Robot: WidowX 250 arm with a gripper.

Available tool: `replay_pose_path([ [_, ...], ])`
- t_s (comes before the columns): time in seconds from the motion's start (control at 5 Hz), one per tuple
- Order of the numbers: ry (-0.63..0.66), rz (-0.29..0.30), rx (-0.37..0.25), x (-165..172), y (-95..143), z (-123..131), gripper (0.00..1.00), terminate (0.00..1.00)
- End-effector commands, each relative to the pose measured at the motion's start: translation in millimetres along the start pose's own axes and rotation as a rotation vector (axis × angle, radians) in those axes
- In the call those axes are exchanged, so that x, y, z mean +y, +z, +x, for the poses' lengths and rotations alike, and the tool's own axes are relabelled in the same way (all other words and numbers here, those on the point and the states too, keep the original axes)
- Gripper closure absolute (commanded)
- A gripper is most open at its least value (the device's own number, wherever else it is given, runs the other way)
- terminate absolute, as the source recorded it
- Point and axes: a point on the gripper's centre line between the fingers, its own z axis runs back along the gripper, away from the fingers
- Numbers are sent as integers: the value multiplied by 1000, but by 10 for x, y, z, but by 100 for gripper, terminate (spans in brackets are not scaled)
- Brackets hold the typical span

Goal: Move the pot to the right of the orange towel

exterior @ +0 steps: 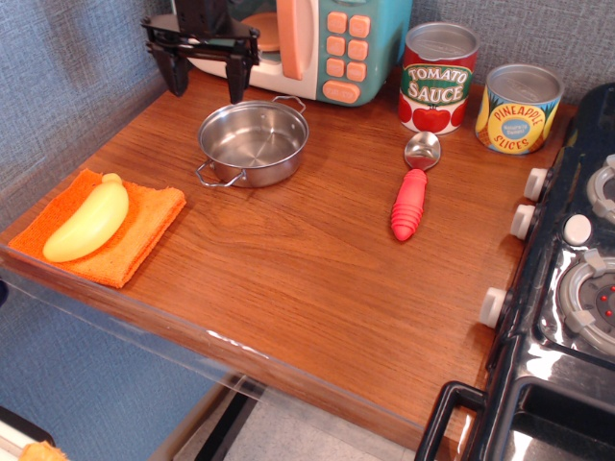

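The shiny steel pot (254,142) with two wire loop handles sits on the wooden counter, behind and to the right of the orange towel (99,227). A yellow toy banana (88,218) lies on the towel. My gripper (207,82) hangs open and empty above the counter, just behind the pot's left rim and in front of the toy microwave. Its two black fingers (238,79) point down, wide apart, touching nothing.
A toy microwave (298,43) stands at the back. A tomato sauce can (437,77) and pineapple can (520,108) stand at the back right. A red-handled spoon (411,192) lies right of the pot. A black toy stove (567,288) borders the right side.
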Motion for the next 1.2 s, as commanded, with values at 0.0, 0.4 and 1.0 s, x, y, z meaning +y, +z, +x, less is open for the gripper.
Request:
replay_pose_path([
  [0.0,-47,10,47,-78,-144,-13,0,0],
  [0.4,-105,10,77,-113,-305,-256,100,0],
  [1.0,-80,-79,-28,-89,85,-152,100,0],
])
